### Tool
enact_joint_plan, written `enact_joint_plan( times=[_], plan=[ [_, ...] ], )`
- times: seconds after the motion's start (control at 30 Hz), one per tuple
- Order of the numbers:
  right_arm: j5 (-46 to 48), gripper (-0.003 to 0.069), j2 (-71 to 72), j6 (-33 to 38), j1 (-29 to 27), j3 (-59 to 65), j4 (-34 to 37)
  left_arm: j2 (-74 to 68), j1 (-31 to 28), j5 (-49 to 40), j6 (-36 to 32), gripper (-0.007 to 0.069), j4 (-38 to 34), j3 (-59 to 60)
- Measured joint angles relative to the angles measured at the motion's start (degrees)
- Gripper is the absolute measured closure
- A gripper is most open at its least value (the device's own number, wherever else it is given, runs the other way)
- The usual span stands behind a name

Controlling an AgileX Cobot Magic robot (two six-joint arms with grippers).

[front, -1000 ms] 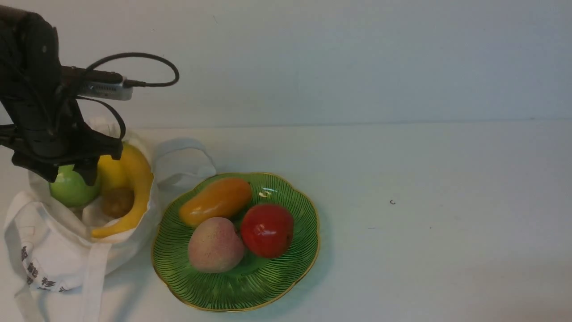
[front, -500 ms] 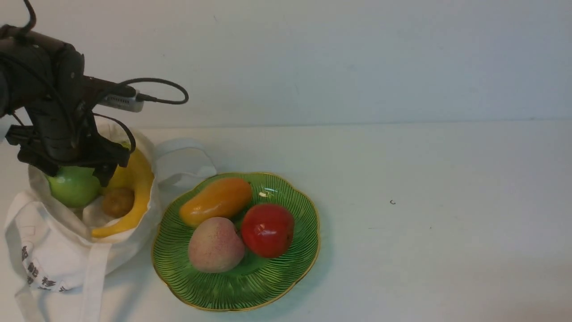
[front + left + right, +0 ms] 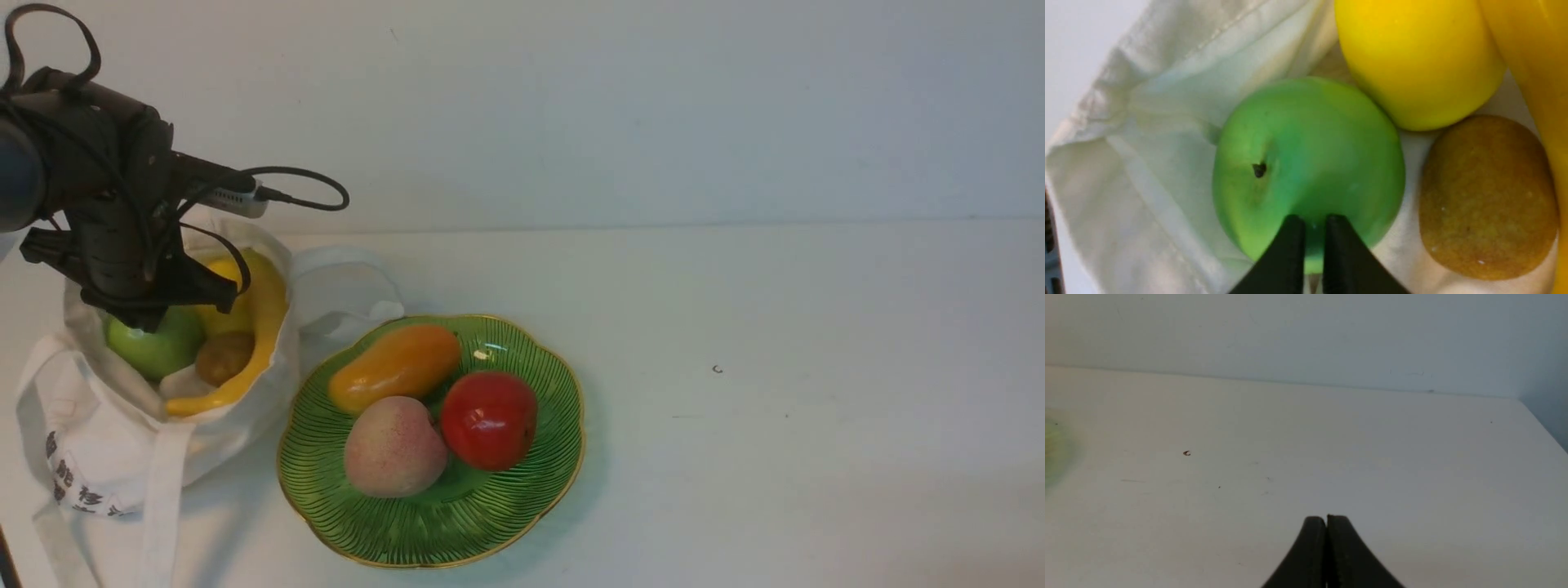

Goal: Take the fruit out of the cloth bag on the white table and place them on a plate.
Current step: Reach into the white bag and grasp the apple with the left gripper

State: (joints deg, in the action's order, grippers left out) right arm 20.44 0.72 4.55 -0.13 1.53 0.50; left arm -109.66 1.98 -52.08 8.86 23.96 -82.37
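The cloth bag (image 3: pixel 106 457) stands open at the left of the white table (image 3: pixel 775 408). Inside it lie a green apple (image 3: pixel 159 347), a yellow lemon (image 3: pixel 222 317), a small brown kiwi (image 3: pixel 222 357) and a banana (image 3: pixel 268 335). My left gripper (image 3: pixel 151 314) hangs in the bag's mouth just over the apple (image 3: pixel 1306 155). Its fingers stand shut with nothing between them, the tips (image 3: pixel 1314 222) by the apple's skin. The lemon (image 3: pixel 1417 61) and kiwi (image 3: pixel 1486 196) lie beside it. My right gripper (image 3: pixel 1326 520) is shut over bare table. The green plate (image 3: pixel 563 457) sits right of the bag.
On the plate lie an orange mango-shaped fruit (image 3: pixel 396 367), a pink peach (image 3: pixel 394 447) and a red round fruit (image 3: pixel 488 420). A bag strap (image 3: pixel 351 286) loops toward the plate's rim. A grey wall (image 3: pixel 653 106) backs the table.
My left gripper has come down and a little to the right into the bag's mouth, and its fingers have gone from spread to shut. The bag's top has shifted slightly.
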Motion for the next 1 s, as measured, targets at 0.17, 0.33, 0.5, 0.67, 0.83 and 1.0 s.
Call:
enact_joint_plan(
  times=[0.17, 0.33, 0.5, 0.67, 0.83, 1.0],
  plan=[
    [0.0, 0.0674, 0.0, -0.05, 0.0, 0.0, 0.0, 0.0, 0.0, 0.05, 0.06, 0.0632, 0.07, 0.0],
    [0.0, 0.0674, 0.0, -0.05, 0.0, 0.0, 0.0, 1.16, 0.0, 0.05, 0.31, 0.0632, 0.25, 0.0],
    [0.0, 0.0674, 0.0, -0.05, 0.0, 0.0, 0.0, 4.53, 0.0, 1.5, 1.9, 0.0598, 0.32, 0.0],
    [0.0, 0.0674, 0.0, -0.05, 0.0, 0.0, 0.0, 4.51, 0.0, 2.93, 4.02, 0.047, 0.45, 0.0],
    [0.0, 0.0674, 0.0, -0.05, 0.0, 0.0, 0.0, 2.82, 0.0, 3.0, 4.41, 0.0252, 0.45, 0.0],
    [0.0, 0.0674, 0.0, -0.05, 0.0, 0.0, 0.0, 0.72, 0.0, 3.18, 4.6, 0.0083, 0.69, 0.0]
  ],
)
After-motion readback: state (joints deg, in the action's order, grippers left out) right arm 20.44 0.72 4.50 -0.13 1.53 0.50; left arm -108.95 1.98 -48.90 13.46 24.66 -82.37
